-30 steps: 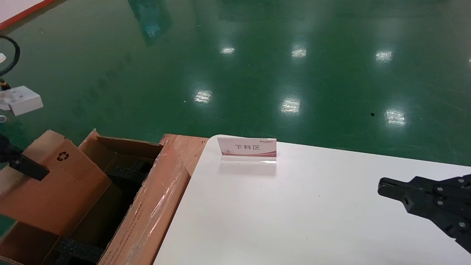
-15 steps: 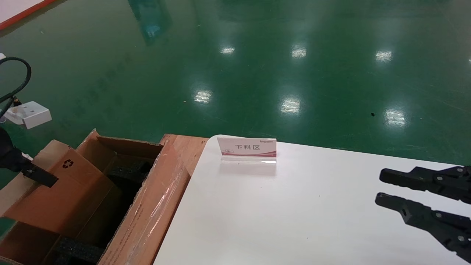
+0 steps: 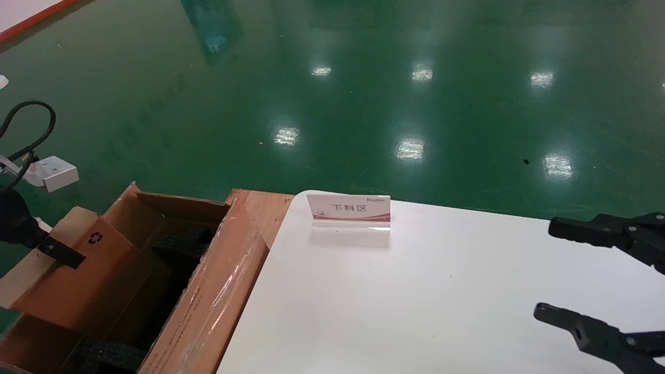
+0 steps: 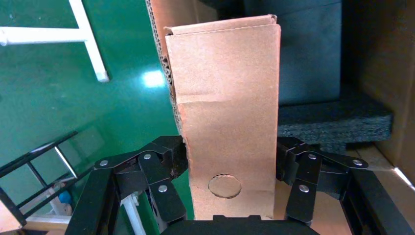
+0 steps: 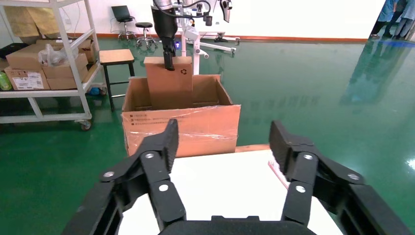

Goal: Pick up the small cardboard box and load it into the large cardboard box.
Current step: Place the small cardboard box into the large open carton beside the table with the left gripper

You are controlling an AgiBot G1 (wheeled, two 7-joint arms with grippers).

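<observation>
The left gripper [image 4: 230, 169] is clamped on the small box [image 3: 78, 270], best lowered upright into the large box [image 3: 208, 291]; the right gripper [image 3: 582, 275], at four o'clock, is open.

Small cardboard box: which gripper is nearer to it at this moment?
Left. The left gripper is clamped on the small cardboard box, holding it upright in the large cardboard box. The right gripper hangs open over the white table, well off to the side.

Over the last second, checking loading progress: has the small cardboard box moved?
Yes. The small cardboard box, held by the left gripper, has sunk lower into the large cardboard box.
</observation>
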